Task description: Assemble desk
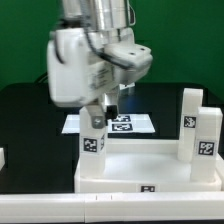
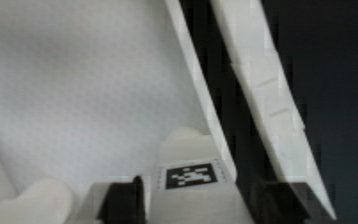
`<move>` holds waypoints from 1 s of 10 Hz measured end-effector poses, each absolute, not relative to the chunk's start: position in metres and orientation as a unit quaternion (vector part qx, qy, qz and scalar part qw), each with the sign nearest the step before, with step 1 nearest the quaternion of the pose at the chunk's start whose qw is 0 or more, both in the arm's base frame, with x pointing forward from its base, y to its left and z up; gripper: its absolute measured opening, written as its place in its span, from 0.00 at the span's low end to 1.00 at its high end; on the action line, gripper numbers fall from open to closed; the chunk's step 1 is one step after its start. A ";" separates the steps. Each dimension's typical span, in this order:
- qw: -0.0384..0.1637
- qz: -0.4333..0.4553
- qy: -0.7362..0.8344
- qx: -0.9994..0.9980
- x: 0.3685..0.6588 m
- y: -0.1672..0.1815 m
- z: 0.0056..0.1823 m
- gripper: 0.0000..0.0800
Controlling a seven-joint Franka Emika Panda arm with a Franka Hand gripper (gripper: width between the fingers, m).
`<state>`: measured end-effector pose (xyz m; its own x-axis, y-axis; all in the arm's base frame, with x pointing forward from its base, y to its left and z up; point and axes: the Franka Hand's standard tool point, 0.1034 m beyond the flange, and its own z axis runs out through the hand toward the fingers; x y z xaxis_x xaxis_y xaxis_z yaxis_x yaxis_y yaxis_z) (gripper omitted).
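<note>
Black table point(image 1: 25, 110) carries desk top point(image 1: 150, 170) and marker board point(image 1: 140, 124).

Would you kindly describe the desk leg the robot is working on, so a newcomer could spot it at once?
Start at the wide white desk top in the foreground of the exterior view. At its front corner on the exterior view's left stands one tagged leg, directly under the gripper. Unlike the two legs at the exterior view's right, it has the arm above it.

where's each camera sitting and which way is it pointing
exterior view: off the arm, facing the table; sees the desk top, upright legs, marker board, and the arm with its end effector.
wrist view: on the wrist, looking down the end effector at the desk top; fingers and the tagged leg between them show.
shared: the tagged leg, held.
</note>
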<state>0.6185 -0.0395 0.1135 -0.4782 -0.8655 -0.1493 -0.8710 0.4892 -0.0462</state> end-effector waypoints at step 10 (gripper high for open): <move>0.118 0.035 0.900 -0.418 0.617 -0.006 0.147 0.80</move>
